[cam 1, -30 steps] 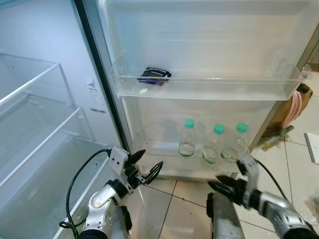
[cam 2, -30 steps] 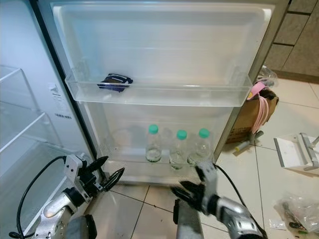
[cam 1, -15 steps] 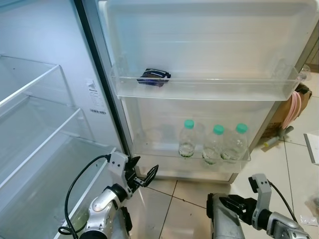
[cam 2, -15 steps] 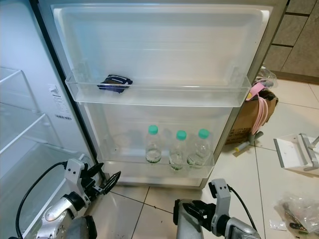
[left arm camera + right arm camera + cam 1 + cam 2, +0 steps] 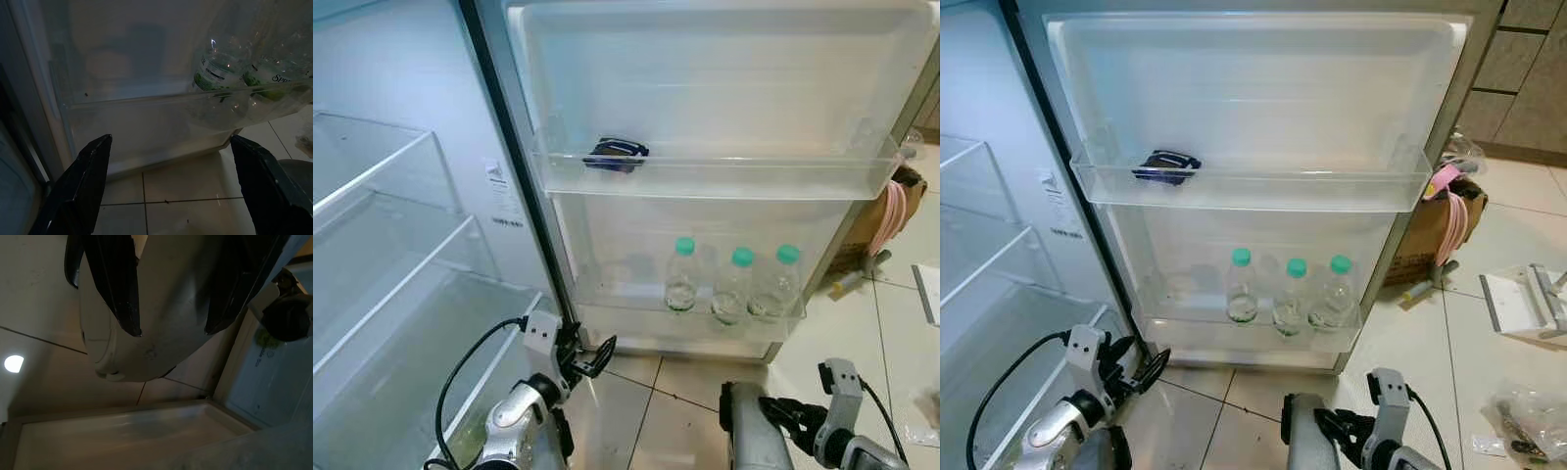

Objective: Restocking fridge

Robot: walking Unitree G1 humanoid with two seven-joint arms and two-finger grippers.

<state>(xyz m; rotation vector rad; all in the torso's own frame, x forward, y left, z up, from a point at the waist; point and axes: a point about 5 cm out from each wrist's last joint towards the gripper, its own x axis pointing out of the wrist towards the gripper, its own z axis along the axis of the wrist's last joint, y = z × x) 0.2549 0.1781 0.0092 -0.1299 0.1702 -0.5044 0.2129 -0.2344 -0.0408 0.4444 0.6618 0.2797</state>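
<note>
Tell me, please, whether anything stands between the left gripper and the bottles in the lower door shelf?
Yes: the clear front wall of the lower door shelf stands before the bottles; the open left gripper sits low, facing it.

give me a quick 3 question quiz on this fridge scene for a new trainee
1. How many green-capped bottles stand in the lower door shelf?
2. True or false: the dark packet lies in the upper door shelf, at its end nearer the fridge's hinge side.
3. The left gripper is: A) shut on a bottle, B) open, holding nothing, low in front of the lower door shelf, C) inside the fridge's main compartment.

Key:
1. Three.
2. True.
3. B. The right gripper is also low, over the tiled floor.
</note>
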